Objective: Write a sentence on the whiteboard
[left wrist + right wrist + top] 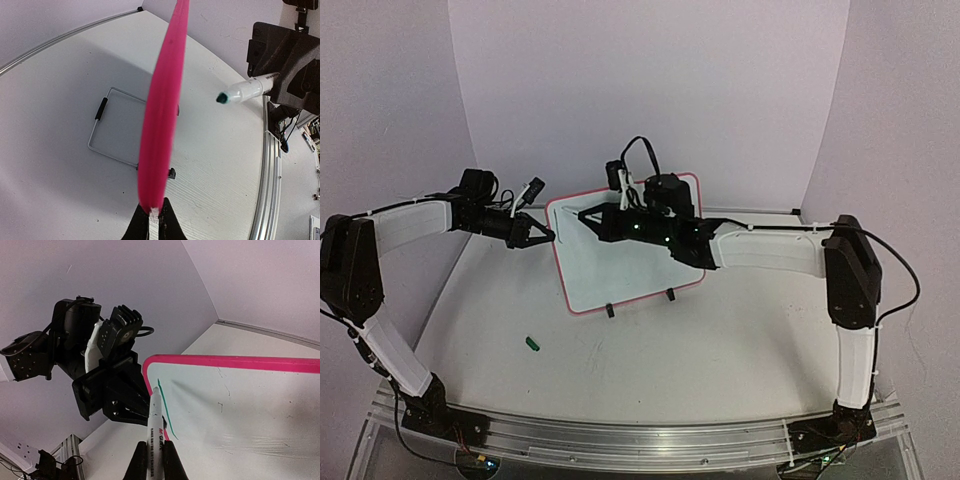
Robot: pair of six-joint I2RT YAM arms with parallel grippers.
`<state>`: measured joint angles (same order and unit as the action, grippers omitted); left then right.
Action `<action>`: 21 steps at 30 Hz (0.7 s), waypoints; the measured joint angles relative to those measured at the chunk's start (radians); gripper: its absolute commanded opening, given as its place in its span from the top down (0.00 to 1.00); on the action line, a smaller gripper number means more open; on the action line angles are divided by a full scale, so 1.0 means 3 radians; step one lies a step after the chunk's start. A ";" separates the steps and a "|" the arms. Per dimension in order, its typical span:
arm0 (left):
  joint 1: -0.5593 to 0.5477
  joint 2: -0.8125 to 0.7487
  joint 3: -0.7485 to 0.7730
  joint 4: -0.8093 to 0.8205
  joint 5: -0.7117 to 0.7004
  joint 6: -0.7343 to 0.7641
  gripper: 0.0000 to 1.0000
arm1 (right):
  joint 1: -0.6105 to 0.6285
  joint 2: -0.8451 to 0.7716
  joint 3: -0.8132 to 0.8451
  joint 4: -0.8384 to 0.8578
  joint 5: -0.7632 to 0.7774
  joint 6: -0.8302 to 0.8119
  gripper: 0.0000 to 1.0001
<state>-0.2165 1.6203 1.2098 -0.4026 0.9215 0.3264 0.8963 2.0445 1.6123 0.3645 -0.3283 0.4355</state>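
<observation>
The whiteboard (630, 265) stands tilted on two black feet, white with a pink-red frame. My left gripper (549, 237) is shut on its left edge; in the left wrist view the frame (162, 110) runs edge-on up from my left gripper (154, 207). My right gripper (583, 215) is shut on a white marker (155, 425) with a green tip (221, 98), near the board's upper left corner. That tip stands a little off the board face. Of the sentence, only one long slanting green stroke (166, 412) shows on the whiteboard (240, 410).
A small green marker cap (531, 343) lies on the table in front of the board, to the left. The board's wire stand (112, 125) rests on the table behind it. Walls enclose the table at the back and both sides.
</observation>
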 measured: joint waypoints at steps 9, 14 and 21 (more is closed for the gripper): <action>-0.0001 0.0000 0.0005 -0.0003 -0.0004 -0.0003 1.00 | 0.0000 0.0155 0.0106 -0.0117 0.0060 0.0017 1.00; 0.0000 0.0000 0.0005 -0.0004 -0.0004 -0.0001 1.00 | 0.0008 0.0169 0.0125 -0.0163 0.0075 0.0032 1.00; -0.0001 0.0000 0.0005 -0.0004 -0.0005 -0.0003 1.00 | 0.0004 0.0201 0.0168 -0.0178 0.0043 0.0037 1.00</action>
<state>-0.2169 1.6203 1.2114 -0.4038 0.9199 0.3256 0.8974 2.1048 1.6627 0.3111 -0.3153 0.4465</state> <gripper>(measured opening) 0.041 0.067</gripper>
